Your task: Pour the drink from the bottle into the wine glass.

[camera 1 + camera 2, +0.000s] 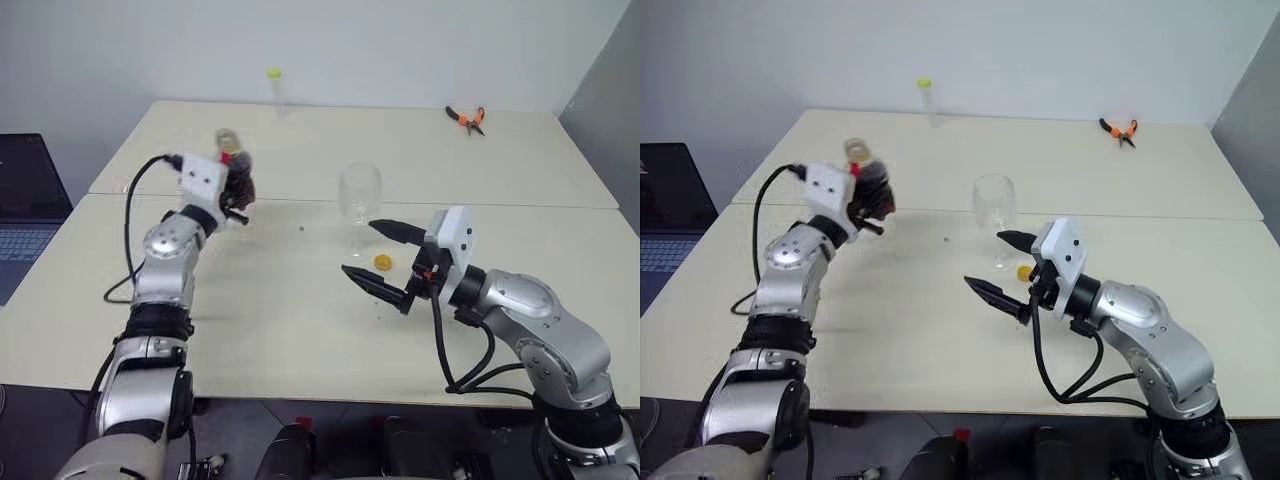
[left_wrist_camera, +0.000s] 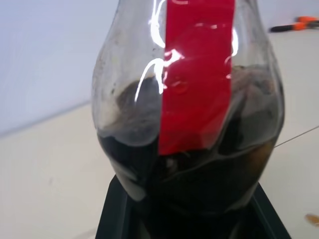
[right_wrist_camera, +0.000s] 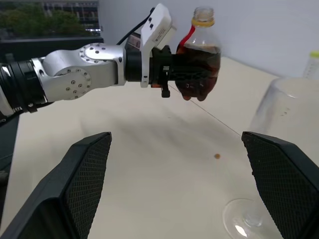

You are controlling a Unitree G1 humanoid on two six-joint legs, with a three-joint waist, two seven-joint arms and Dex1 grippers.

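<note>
Left hand [image 3: 172,69] is clamped on the squat clear plastic bottle [image 3: 199,55] of dark brown drink [image 2: 199,184], held upright above the cream counter [image 1: 300,330], cap off. Clear stemmed wine glass [image 1: 359,195] stands mid-counter, small yellow cap [image 1: 383,262] beside its foot. Right hand [image 1: 385,262] hovers near the glass, fingers wide apart, empty.
</note>
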